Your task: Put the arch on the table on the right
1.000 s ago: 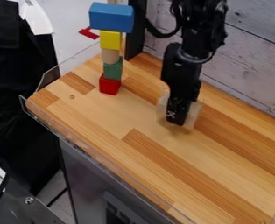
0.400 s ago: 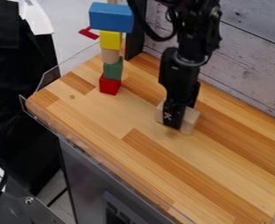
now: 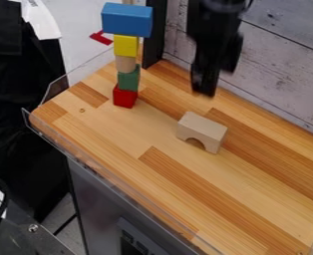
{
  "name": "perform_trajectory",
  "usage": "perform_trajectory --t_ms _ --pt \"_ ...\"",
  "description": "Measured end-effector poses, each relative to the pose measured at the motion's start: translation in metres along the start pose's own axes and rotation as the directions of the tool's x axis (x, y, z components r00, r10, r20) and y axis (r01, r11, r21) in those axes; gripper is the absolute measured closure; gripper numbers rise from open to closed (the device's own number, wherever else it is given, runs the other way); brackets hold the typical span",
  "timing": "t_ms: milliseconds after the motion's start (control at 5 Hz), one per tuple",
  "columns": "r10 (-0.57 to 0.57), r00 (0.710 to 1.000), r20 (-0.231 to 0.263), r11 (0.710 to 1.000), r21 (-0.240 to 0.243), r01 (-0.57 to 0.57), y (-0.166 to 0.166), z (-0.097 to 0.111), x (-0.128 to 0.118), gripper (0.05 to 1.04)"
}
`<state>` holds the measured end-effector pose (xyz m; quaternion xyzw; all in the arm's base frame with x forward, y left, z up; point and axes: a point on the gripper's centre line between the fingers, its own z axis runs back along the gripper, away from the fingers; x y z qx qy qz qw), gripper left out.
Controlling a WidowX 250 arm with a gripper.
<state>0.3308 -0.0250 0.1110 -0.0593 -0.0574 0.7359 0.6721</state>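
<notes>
The gripper (image 3: 204,89) hangs above the back part of the wooden table (image 3: 186,184), up and behind the arch, apart from it. A pale wooden arch (image 3: 202,129) stands upright on the table, right of the block tower, with its curved opening facing the front edge. Nothing touches the arch except the tabletop.
A tower of blocks stands at the back left: red (image 3: 124,96), green (image 3: 128,79), tan, yellow, and a wide blue block (image 3: 126,20) on top. A black post (image 3: 155,35) and plank wall (image 3: 285,60) border the back. A clear rim (image 3: 119,182) lines the front edge.
The gripper has risen up and back from the arch, letting it go. The arch, earlier partly hidden behind the gripper, stands uncovered on the table.
</notes>
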Motion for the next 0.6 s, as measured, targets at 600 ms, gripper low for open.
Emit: perform_trajectory --t_ms 600 --pt "0.093 0.996 0.015 0.995 -0.046 -0.092 -0.017 0.055 0.042 0.083"
